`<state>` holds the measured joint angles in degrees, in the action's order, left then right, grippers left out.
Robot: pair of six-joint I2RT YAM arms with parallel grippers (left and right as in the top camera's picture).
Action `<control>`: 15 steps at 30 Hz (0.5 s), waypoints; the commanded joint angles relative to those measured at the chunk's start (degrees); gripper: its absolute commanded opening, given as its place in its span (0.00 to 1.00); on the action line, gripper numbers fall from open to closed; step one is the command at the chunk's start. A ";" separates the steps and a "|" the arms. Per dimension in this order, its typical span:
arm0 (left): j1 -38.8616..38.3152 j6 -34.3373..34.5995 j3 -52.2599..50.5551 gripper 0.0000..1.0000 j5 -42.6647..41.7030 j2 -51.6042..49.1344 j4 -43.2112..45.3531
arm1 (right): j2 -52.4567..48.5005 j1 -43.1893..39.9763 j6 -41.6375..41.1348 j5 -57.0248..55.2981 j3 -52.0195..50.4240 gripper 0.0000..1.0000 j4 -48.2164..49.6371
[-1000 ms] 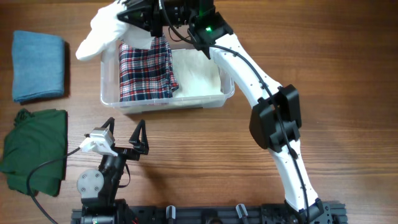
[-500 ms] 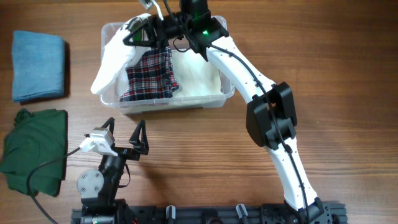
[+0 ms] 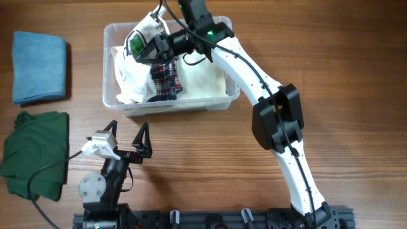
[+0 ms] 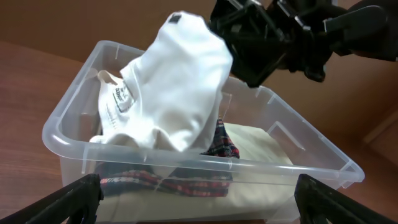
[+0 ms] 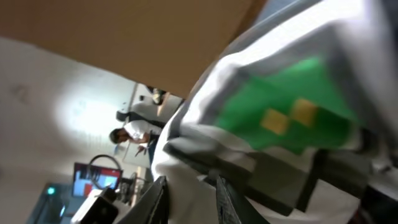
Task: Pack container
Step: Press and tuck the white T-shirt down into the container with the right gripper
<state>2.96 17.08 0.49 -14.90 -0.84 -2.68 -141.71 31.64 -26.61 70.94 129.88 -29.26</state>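
Observation:
The clear plastic container stands at the back middle of the table and also fills the left wrist view. It holds a plaid cloth on a cream cloth. My right gripper is partly open around a white garment with a green print, held over the container's left half, its lower end draped inside. The garment fills the right half of the right wrist view, still between the parted fingers. My left gripper is open and empty in front of the container.
A folded blue cloth lies at the far left. A dark green cloth lies left of my left arm. The right arm reaches over the table's right side.
My right gripper has carried the white garment from over the container's back left corner down and right, into the container's left half. The garment now covers part of the plaid cloth. The left arm is still.

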 commanded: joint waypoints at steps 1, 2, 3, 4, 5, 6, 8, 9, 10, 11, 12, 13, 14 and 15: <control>-0.28 -0.11 -0.15 1.00 0.15 0.24 -0.33 | 0.26 -1.09 5.75 -7.21 0.70 0.25 -3.85; -0.28 -0.11 -0.15 1.00 0.15 0.24 -0.33 | 0.26 -1.33 5.90 -8.74 0.70 0.25 -5.07; -0.28 -0.11 -0.15 1.00 0.15 0.24 -0.33 | 0.26 -1.55 6.29 -9.75 0.70 0.25 -6.01; -0.28 -0.11 -0.15 1.00 0.15 0.24 -0.33 | 0.26 -1.73 6.49 -11.04 0.70 0.25 -7.02; -0.28 -0.11 -0.15 1.00 0.15 0.24 -0.33 | 0.28 -1.95 6.64 -13.16 0.70 0.25 -8.46; -0.28 -0.11 -0.15 1.00 0.15 0.24 -0.33 | 0.28 -2.16 6.93 -15.54 0.70 0.25 -10.19; -0.28 -0.11 -0.15 1.00 0.15 0.24 -0.33 | 0.28 -2.62 7.15 -19.80 0.70 0.25 -12.94; -0.28 -0.11 -0.15 1.00 0.15 0.24 -0.33 | 0.28 -2.95 7.19 -22.16 0.70 0.25 -14.49; -0.28 -0.11 -0.15 1.00 0.15 0.24 -0.33 | 0.28 -3.19 7.21 -23.71 0.70 0.25 -15.43; -0.28 -0.11 -0.15 1.00 0.15 0.24 -0.33 | 0.31 -3.41 7.37 -24.96 0.70 0.25 -16.06; -0.28 -0.11 -0.15 1.00 0.15 0.24 -0.33 | 0.39 -3.56 7.63 -26.08 0.70 0.25 -16.68; -0.28 -0.11 -0.15 1.00 0.15 0.24 -0.33 | 0.42 -3.61 8.35 -26.47 0.72 0.25 -17.00; -0.28 -0.11 -0.15 1.00 0.15 0.24 -0.33 | 0.55 -3.61 8.68 -26.64 0.72 0.25 -17.18; -0.28 -0.11 -0.15 1.00 0.15 0.24 -0.33 | 0.61 -3.58 8.83 -26.67 0.70 0.25 -17.29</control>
<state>2.96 17.06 0.49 -14.90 -0.84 -2.66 -141.71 28.16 -19.94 48.53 129.88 -46.19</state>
